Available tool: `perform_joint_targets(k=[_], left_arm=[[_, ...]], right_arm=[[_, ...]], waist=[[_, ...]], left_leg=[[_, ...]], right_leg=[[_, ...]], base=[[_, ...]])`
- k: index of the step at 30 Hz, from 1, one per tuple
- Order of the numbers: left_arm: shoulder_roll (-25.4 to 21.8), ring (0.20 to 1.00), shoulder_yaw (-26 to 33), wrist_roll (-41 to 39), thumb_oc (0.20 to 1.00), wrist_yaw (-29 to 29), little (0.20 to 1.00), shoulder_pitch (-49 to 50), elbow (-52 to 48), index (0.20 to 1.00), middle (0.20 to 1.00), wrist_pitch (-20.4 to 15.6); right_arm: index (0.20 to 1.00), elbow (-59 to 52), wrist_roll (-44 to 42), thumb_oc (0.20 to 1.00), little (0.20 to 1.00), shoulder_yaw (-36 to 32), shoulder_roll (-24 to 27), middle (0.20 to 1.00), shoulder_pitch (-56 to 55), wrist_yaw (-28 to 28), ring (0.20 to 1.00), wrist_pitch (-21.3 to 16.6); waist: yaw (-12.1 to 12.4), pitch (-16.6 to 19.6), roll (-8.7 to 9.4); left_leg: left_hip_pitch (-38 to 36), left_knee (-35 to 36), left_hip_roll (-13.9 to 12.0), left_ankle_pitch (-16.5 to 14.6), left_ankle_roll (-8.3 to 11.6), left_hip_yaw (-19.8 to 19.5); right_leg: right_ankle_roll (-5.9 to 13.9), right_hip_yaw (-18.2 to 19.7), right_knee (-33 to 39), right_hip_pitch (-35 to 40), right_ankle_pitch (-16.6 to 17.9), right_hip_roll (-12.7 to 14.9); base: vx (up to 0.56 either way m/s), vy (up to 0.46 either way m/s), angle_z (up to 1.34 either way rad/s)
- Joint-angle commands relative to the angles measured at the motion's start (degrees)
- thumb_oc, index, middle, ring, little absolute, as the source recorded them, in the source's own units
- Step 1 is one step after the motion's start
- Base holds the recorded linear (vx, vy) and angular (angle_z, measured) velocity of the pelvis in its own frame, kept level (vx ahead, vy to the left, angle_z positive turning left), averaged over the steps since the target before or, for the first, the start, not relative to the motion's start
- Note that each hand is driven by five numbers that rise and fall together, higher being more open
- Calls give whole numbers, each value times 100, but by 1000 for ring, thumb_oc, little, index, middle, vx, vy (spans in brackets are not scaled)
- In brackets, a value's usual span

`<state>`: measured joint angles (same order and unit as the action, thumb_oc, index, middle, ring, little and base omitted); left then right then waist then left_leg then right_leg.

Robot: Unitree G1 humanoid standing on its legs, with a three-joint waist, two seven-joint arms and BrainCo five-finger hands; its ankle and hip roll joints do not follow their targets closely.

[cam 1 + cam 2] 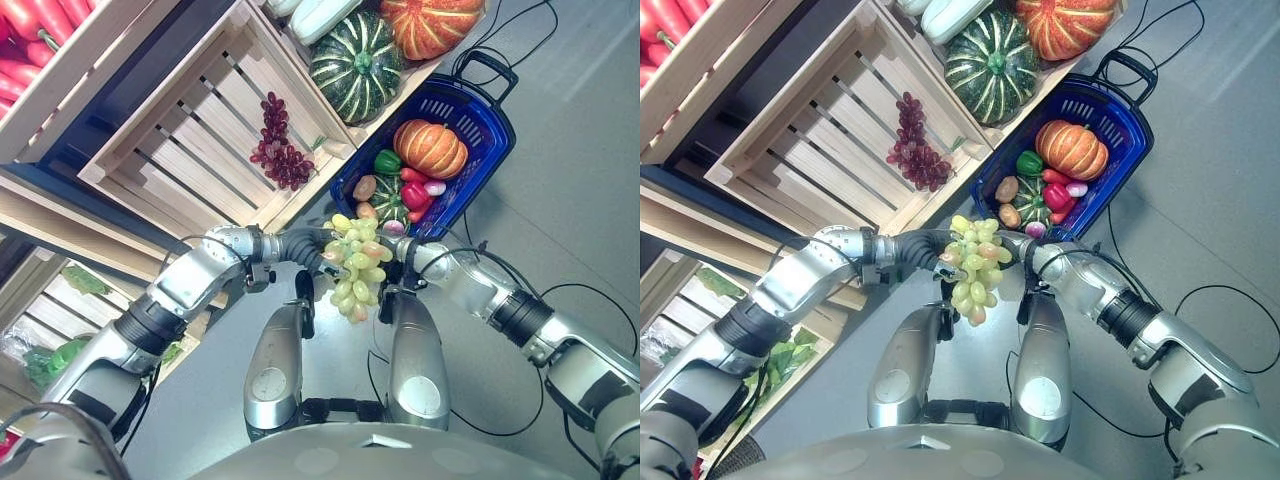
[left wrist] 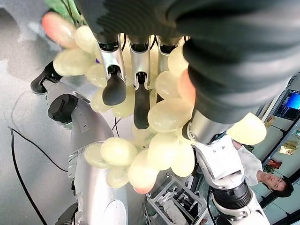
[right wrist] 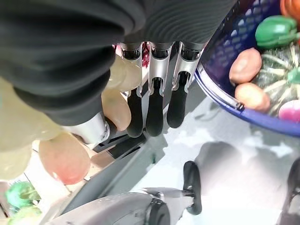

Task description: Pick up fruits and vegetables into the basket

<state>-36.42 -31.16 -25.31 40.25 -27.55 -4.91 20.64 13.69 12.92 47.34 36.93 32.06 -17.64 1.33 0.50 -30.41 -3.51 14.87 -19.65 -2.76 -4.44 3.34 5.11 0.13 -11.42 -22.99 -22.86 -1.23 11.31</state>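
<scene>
A bunch of green grapes [image 1: 355,270] hangs in the air in front of me, just short of the blue basket [image 1: 495,140]. My left hand [image 1: 305,245] comes in from the left and is shut on the top of the bunch; the left wrist view has grapes [image 2: 159,150] packed round its fingers [image 2: 136,93] and thumb. From the right, my right hand [image 1: 405,250] meets the bunch with fairly straight fingers [image 3: 157,103], and grapes [image 3: 65,157] lie against its thumb. An orange pumpkin [image 1: 430,148], a green pepper [image 1: 387,161], a red pepper [image 1: 415,193] and potatoes [image 1: 365,187] are in the basket.
A slatted wooden crate [image 1: 170,150] at the left holds purple grapes [image 1: 280,150]. Behind the basket sit a green striped pumpkin [image 1: 355,65] and an orange one [image 1: 430,25]. Red peppers [image 1: 30,40] fill the top-left crate. Leafy greens [image 1: 50,355] lie on the low shelf. A person [image 2: 276,183] is nearby.
</scene>
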Motion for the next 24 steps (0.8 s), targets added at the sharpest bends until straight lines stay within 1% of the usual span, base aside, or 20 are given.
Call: perform_joint_targets(k=[1, 10, 17, 18, 20, 22, 23, 24], left_arm=[[332, 200, 121, -203, 200, -74, 200, 129, -585, 200, 200, -472], [389, 200, 220, -272, 200, -222, 200, 267, -457, 200, 200, -559], [471, 200, 360, -423, 200, -368, 200, 386, -370, 200, 200, -605], [463, 200, 391, -477, 200, -459, 200, 425, -398, 200, 200, -595], [405, 200, 525, -561, 200, -640, 200, 545, -510, 200, 200, -511], [399, 200, 649, -569, 200, -796, 200, 695, -646, 200, 200, -445], [390, 200, 786, -565, 200, -973, 200, 897, -791, 200, 200, -389], [405, 200, 843, -547, 200, -1055, 200, 1005, -849, 200, 200, -357]], right_arm=[[200, -455, -280, 200, 200, -39, -558, 200, 65, 123, 200, -783], [200, -300, -175, 200, 200, -239, -636, 200, -174, 524, 200, -696], [200, -186, -281, 200, 200, -429, -687, 200, -345, 643, 200, -632], [200, -311, -344, 200, 200, -515, -599, 200, -408, 600, 200, -572], [200, -791, -576, 200, 200, -710, -399, 200, -593, 489, 200, -293], [200, -1207, -709, 200, 200, -917, -269, 200, -825, 385, 200, -113], [200, -1551, -745, 200, 200, -1119, -187, 200, -1066, 300, 200, -19], [200, -1691, -756, 200, 200, -1218, -175, 200, -1185, 256, 200, 0]], waist=[[-27, 140, 28], [-77, 149, -4], [-99, 184, -20], [-116, 172, -11], [-155, 169, 16], [-199, 150, 46], [-236, 136, 55], [-254, 124, 55]], left_leg=[[232, -264, 147, -256, -251, 66], [134, -274, 157, -284, -270, 95], [93, -242, 152, -259, -277, 113], [77, -274, 147, -294, -279, 134], [68, -294, 114, -302, -278, 177], [75, -307, 92, -299, -288, 204], [70, -288, 87, -286, -296, 226], [69, -284, 83, -279, -308, 237]], right_leg=[[463, 120, -223, 405, -597, 163], [456, 136, -250, 476, -624, 171], [438, 134, -209, 521, -604, 164], [449, 140, -242, 528, -630, 166], [459, 158, -257, 525, -634, 139], [454, 191, -289, 493, -643, 104], [451, 224, -292, 482, -651, 67], [447, 243, -307, 469, -655, 47]], base=[[0, 0, 0], [0, 0, 0], [0, 0, 0], [0, 0, 0], [0, 0, 0], [0, 0, 0], [-19, 23, -4], [-17, 25, -7]])
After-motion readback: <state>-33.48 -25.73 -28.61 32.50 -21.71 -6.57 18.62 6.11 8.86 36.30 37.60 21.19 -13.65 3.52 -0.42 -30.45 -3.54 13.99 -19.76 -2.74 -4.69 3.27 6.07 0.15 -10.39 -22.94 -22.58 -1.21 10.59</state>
